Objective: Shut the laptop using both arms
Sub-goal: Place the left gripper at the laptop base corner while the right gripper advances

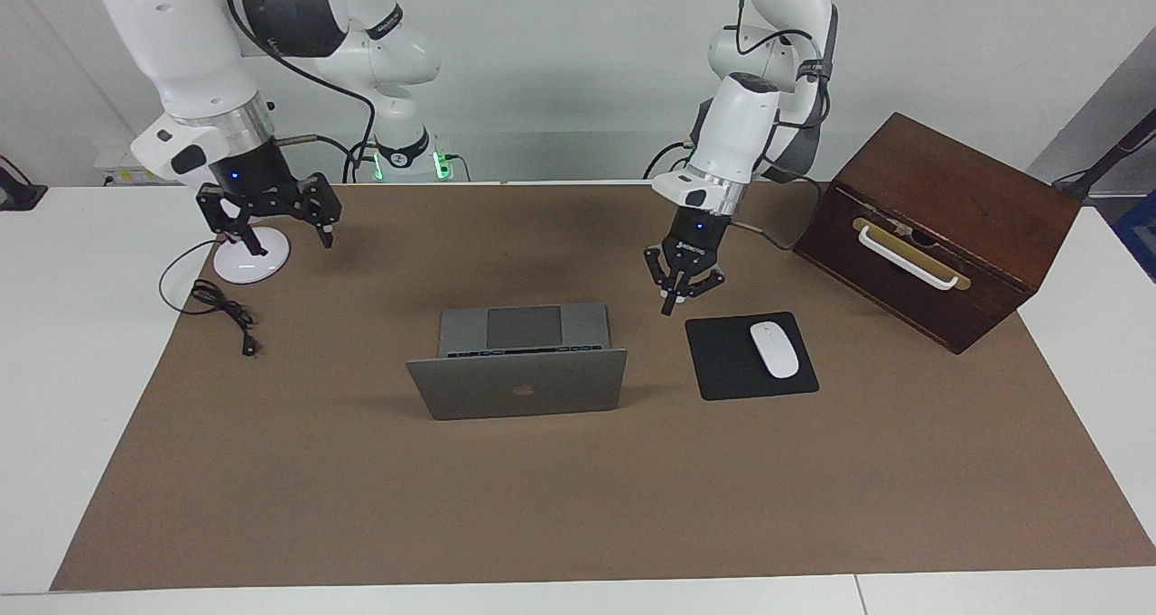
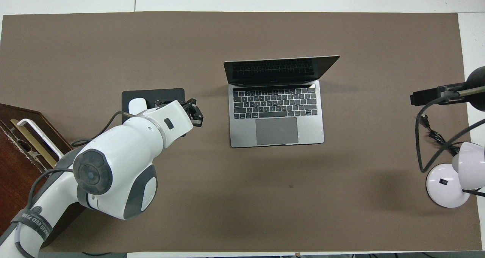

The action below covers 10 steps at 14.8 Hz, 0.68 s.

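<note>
Left gripper (image 1: pixel 684 283) hangs over the brown mat (image 1: pixel 578 489) between the laptop (image 1: pixel 519 362) and the black mouse pad (image 1: pixel 751 355), fingers drawn nearly together around nothing. My right gripper (image 1: pixel 271 209) is spread wide near the desk lamp at its end of the table, holding nothing. Mid-mat, the laptop stands open, apple logo on its lid, bare mat all around it. I see a wooden box (image 1: pixel 939 227) near the left arm's base
</note>
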Tool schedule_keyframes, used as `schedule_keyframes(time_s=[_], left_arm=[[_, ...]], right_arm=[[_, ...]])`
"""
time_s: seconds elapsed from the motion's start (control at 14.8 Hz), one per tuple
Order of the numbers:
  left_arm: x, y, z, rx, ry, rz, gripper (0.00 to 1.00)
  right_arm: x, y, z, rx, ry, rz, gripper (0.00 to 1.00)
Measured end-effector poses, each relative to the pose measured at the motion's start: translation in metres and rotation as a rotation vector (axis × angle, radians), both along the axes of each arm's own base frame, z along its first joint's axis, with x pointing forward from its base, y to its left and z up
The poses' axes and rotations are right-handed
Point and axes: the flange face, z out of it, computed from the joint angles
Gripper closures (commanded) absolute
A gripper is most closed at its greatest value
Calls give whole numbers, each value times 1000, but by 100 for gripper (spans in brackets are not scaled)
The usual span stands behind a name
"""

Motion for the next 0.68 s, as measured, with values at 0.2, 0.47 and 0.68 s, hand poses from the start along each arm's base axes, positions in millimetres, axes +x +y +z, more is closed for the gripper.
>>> schedule_keyframes(time_s=[0.2,0.47,0.68], left_arm=[[1,-4,-14,28,-14,-48,100],[-18,-25,-33,53,4,-116,100],[-40,-35,-53,60,10,-146,100]], right_arm=[[-1,0,-7,-1,15,4,0],[-4,2,-33,-12,57,111,0],[2,1,-43,-15,35,123,12]])
